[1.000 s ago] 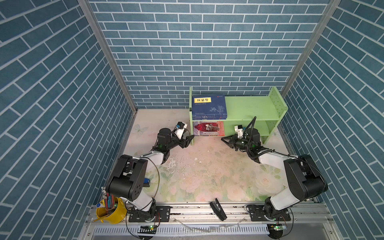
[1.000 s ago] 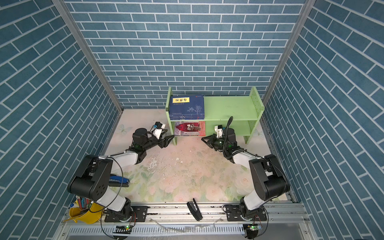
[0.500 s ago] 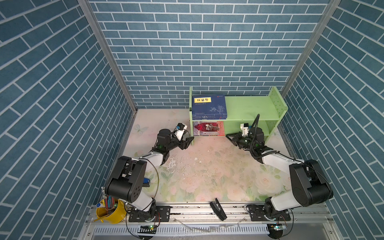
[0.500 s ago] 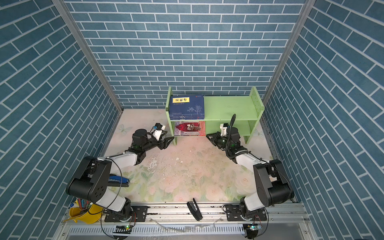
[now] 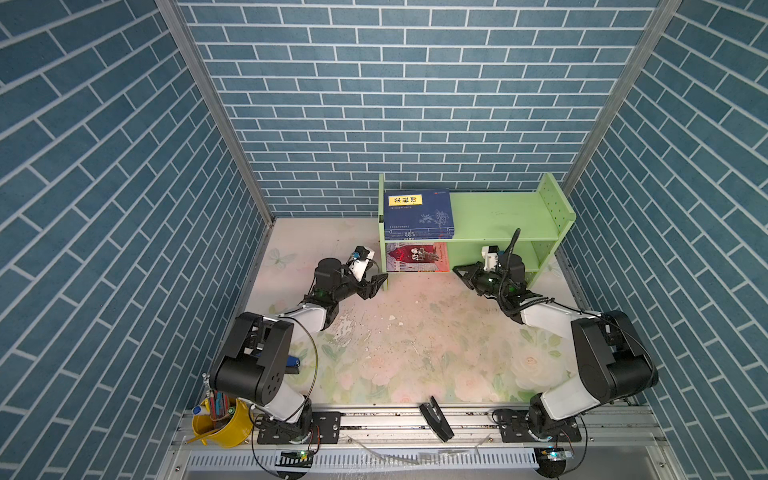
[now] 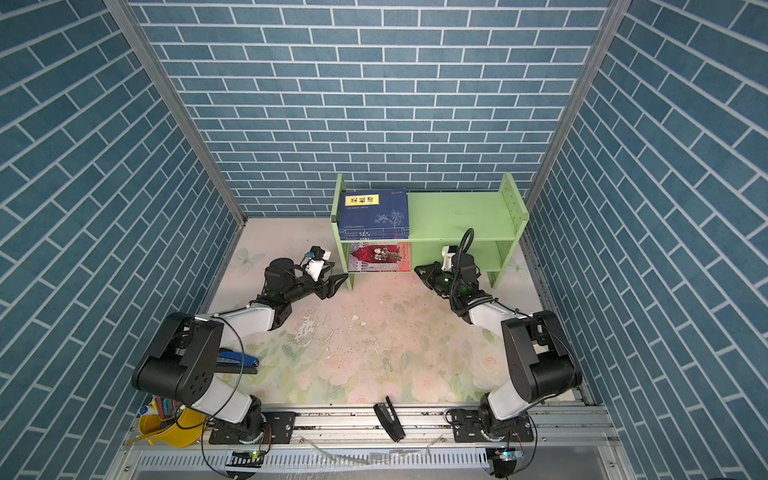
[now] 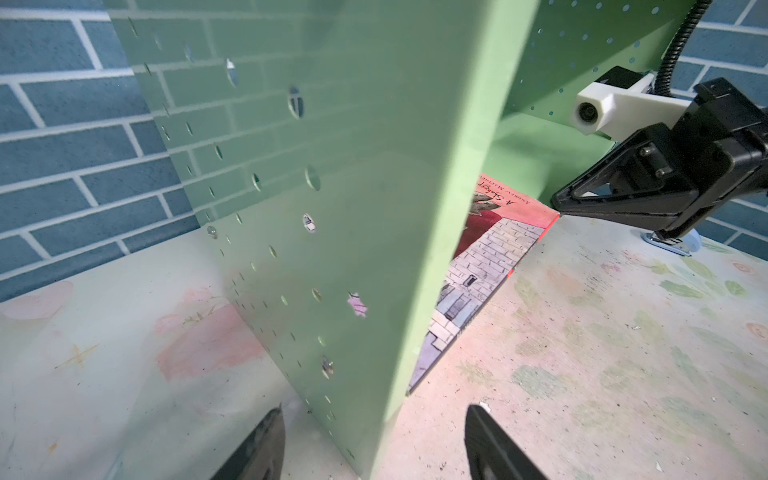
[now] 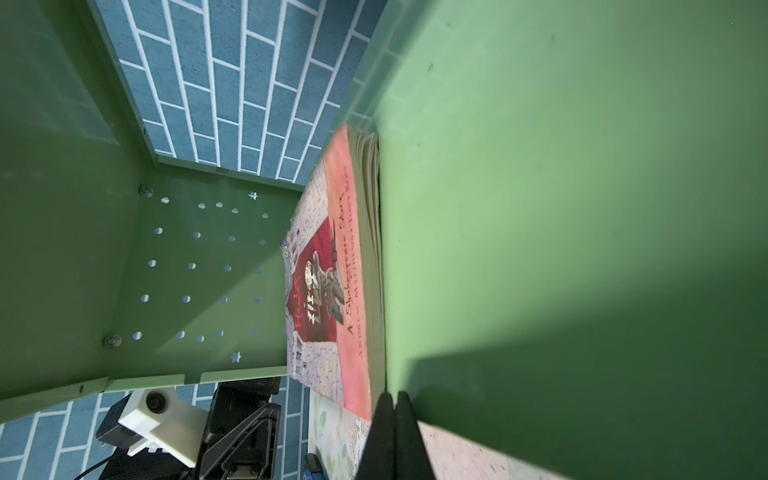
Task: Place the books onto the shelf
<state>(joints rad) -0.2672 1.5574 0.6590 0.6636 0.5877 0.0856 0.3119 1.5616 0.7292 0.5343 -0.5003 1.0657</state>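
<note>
Jutting from lower tier of shelf (image 5: 498, 216): red book (image 5: 417, 257), long side along shelf. Right claw (image 5: 456, 270), pressed together, nearer, at its front corner; left claw (image 5: 376, 284) spread astride end panel (image 7: 332, 208).

Left pincer (image 5: 376, 285) wide, right pincer (image 5: 456, 270) tight together, both arms low, outstretched.

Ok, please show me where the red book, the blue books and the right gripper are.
red book (image 5: 417, 257): in a top view, the middle of its illustrated cover.
blue books (image 5: 417, 212): in a top view, the cover of the topmost one.
right gripper (image 5: 457, 271): in a top view, between its shut fingertips.
</note>
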